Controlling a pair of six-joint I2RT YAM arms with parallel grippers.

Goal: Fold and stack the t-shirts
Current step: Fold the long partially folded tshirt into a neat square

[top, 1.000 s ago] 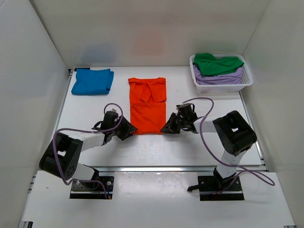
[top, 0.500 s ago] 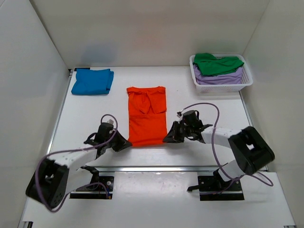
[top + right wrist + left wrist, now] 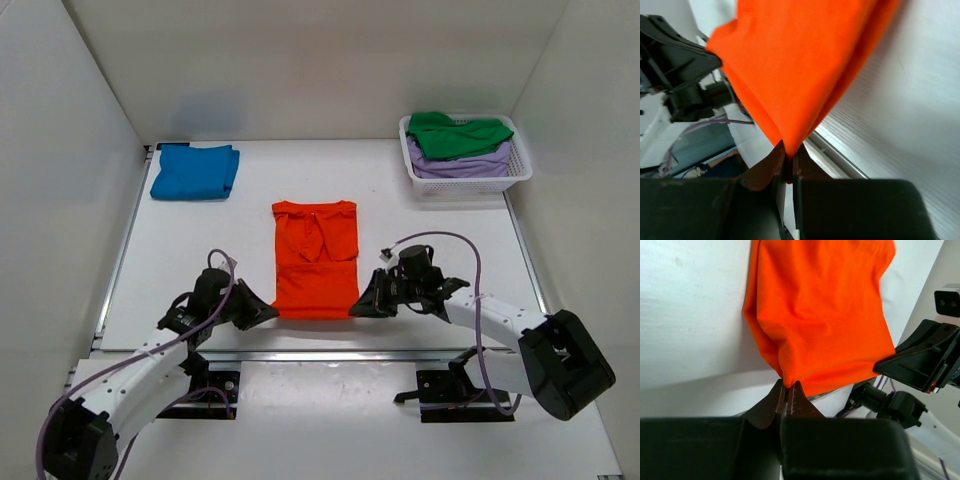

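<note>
The orange t-shirt [image 3: 316, 258] lies lengthwise in the middle of the table, sleeves folded in, its near hem lifted. My left gripper [image 3: 268, 314] is shut on the hem's near left corner [image 3: 786, 380]. At the near right corner [image 3: 789, 150], my right gripper [image 3: 358, 308] is shut on the cloth too. A folded blue t-shirt [image 3: 195, 171] rests at the far left. The green t-shirt [image 3: 455, 134] lies on top of the lavender one [image 3: 462, 164] in the basket.
The white lattice basket [image 3: 468, 182] stands at the far right corner. The table's near edge rail [image 3: 330, 354] runs just below both grippers. White walls close in the left, right and back sides.
Both grippers have drawn back toward the near edge, pulling the orange t-shirt with them. The left gripper closed on the hem's corner during this time.
</note>
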